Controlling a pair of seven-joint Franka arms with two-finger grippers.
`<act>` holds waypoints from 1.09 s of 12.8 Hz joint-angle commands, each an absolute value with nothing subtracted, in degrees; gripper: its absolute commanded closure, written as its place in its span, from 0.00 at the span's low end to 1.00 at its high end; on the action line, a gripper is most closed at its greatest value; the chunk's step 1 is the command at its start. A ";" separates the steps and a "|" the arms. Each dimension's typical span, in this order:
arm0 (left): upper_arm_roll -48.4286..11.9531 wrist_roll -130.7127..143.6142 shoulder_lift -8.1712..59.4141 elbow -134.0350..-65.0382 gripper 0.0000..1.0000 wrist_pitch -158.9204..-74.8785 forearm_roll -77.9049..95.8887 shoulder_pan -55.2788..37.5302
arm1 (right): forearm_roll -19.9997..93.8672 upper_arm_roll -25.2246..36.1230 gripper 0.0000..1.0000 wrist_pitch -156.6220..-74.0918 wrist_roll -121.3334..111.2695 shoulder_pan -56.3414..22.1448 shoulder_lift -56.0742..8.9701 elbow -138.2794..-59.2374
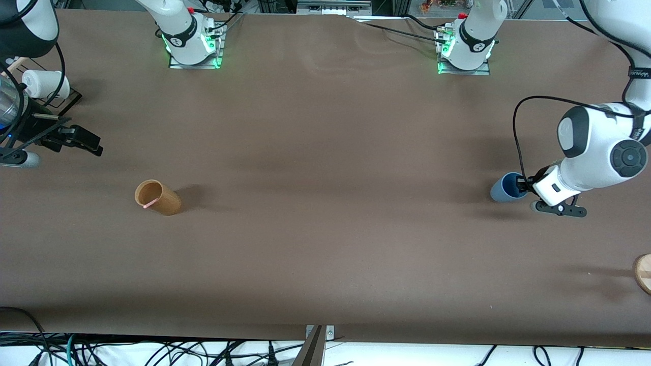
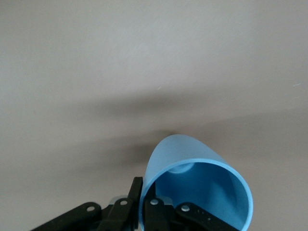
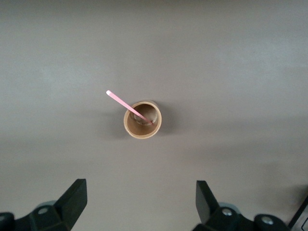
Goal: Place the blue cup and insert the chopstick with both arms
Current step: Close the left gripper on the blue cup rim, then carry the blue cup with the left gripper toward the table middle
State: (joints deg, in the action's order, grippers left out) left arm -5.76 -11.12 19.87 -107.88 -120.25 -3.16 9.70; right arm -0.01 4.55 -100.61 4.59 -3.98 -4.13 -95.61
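The blue cup (image 1: 501,190) is at the left arm's end of the table, held upright in the air with its mouth toward my left gripper (image 1: 524,186). That gripper (image 2: 144,198) is shut on the cup's (image 2: 192,159) rim, one finger inside the wall and one outside. The chopstick (image 1: 149,205) is a thin pink stick standing slanted in a tan wooden cup (image 1: 158,197) toward the right arm's end. In the right wrist view the chopstick (image 3: 121,101) pokes out of the tan cup (image 3: 143,120). My right gripper (image 3: 139,197) hangs open and empty, high above them; in the front view this gripper (image 1: 84,141) is near the table's end.
A white paper cup (image 1: 45,84) lies on a dark stand at the right arm's end. A round wooden piece (image 1: 643,273) shows at the left arm's end, nearer the front camera. Brown table (image 1: 325,152) between the two cups.
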 commanded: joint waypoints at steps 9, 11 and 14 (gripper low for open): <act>-19.78 19.65 20.12 -99.07 1.00 -114.17 -2.02 -1.38 | -0.18 4.04 0.00 -100.72 3.87 -3.34 -3.43 -96.06; -19.78 28.35 22.14 -97.65 1.00 -114.34 -2.11 -6.74 | -0.18 4.04 0.00 -100.72 3.87 -3.34 -3.43 -96.06; -19.51 33.82 25.83 -92.83 1.00 -114.35 -1.93 -13.68 | -0.18 4.04 0.00 -100.72 3.87 -3.34 -3.43 -96.06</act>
State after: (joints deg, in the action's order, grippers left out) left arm -20.35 31.38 22.24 -98.24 -115.67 -3.02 -10.06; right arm -0.01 4.55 -100.61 4.59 -3.97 -4.13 -95.61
